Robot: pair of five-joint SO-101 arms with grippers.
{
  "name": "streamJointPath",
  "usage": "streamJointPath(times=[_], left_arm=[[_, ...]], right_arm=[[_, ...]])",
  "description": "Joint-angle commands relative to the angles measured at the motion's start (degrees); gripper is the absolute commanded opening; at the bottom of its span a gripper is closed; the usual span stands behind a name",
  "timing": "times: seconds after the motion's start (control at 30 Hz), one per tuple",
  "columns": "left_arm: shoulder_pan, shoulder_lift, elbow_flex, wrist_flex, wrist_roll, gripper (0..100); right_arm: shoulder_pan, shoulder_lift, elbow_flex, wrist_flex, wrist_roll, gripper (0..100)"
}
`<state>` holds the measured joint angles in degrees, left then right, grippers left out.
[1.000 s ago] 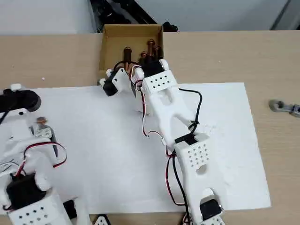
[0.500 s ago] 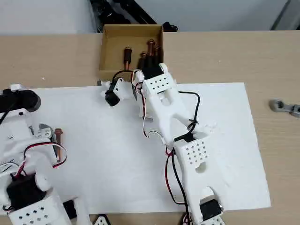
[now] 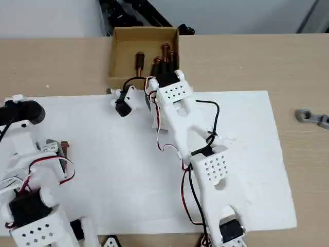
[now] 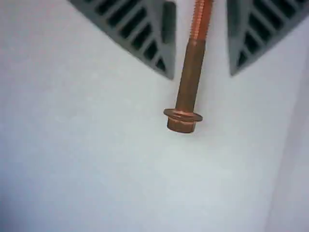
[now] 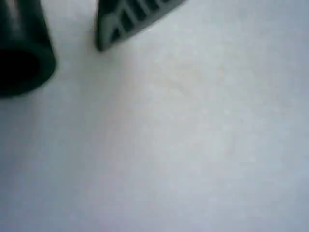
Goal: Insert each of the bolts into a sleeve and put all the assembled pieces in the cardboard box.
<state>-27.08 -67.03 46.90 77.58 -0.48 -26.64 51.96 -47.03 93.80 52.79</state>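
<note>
My left gripper [image 3: 59, 150] is low over the white paper at the left, open around a copper bolt [image 4: 189, 82]. The bolt's flanged head [image 4: 182, 121] sticks out past the grey fingers [image 4: 140, 34], lying on the sheet. My right gripper [image 3: 126, 99] sits near the paper's far edge, just short of the cardboard box [image 3: 119, 56], shut on a black sleeve [image 3: 122, 107]. The sleeve's open end [image 5: 19, 58] shows dark in the right wrist view, beside a grey finger [image 5: 128, 19]. Several bolts in sleeves [image 3: 139, 60] lie in the box.
A large white paper sheet [image 3: 241, 134] covers the middle of the wooden table. A small metal part [image 3: 307, 116] lies at the right edge. Dark equipment [image 3: 123, 13] stands behind the box. The right arm's links [image 3: 182, 116] stretch across the sheet's centre.
The right gripper drew back from the box edge onto the paper, carrying the black sleeve. The left gripper shifted and turned with the bolt, which now points differently.
</note>
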Motion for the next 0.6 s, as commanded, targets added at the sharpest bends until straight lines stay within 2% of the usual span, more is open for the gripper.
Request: streamJointPath(times=[0.0, 0.2, 0.5, 0.57], left_arm=[[-0.09, -0.35, -0.22, -1.58, 0.26, 7], [-0.09, -0.35, -0.22, -1.41, 0.18, 7], [-0.09, -0.35, -0.22, -1.41, 0.18, 7], [-0.09, -0.35, -0.31, -1.49, 0.18, 7]], right_arm=[[0.92, 2.42, -0.18, -2.42, 0.26, 32.5], [0.92, 4.62, -0.35, -1.80, 0.18, 29.5], [0.66, 4.62, -0.35, -0.31, 0.09, 0.9], [0.57, 4.53, -0.44, -0.13, 0.09, 1.0]])
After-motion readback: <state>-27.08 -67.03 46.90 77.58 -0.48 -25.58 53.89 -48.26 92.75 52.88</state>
